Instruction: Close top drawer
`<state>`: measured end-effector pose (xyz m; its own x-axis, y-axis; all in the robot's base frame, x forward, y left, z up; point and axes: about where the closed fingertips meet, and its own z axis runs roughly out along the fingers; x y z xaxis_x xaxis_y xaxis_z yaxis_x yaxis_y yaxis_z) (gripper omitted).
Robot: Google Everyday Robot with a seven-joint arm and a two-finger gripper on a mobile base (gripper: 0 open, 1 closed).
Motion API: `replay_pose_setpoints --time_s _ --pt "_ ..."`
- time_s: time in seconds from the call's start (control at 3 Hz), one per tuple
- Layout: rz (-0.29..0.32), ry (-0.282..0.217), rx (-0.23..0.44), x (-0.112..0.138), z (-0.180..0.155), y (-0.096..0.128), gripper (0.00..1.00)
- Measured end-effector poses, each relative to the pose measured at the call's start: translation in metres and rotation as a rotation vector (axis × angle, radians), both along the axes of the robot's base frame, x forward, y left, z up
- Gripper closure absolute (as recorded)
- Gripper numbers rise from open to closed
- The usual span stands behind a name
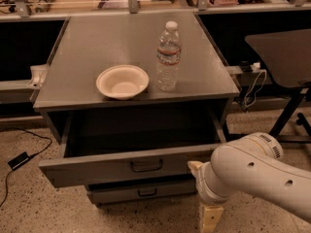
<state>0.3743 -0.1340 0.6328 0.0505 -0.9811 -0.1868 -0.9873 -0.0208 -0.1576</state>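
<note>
The top drawer point(97, 168) of the grey cabinet stands pulled out, its interior open to view and its black bar handle point(146, 165) at the centre of the front. My gripper point(202, 192) is at the right end of the drawer front, on the end of my white arm point(257, 178). One beige finger point(195, 166) touches the front near its right edge. The other finger point(211, 218) hangs lower, well apart from the first. The gripper is open and holds nothing.
A white bowl point(122, 81) and a clear water bottle point(168, 57) stand on the cabinet top point(97, 42). A smaller drawer front point(141, 191) shows below. A dark table point(284, 52) stands at the right, and a black adapter with cable point(20, 160) lies on the floor at the left.
</note>
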Motion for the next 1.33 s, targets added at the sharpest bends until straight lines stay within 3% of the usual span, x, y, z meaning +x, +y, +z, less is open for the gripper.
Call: replay_pose_setpoints --time_s 0.33,0.67,1.33 --pt "0.037 -0.046 0.067 0.036 -0.002 0.007 0.06" --pt "0.115 -0.095 0.151 0.077 -0.004 0.018 0.24" --pt "0.16 -0.17 0.247 0.141 -0.01 0.019 0.71"
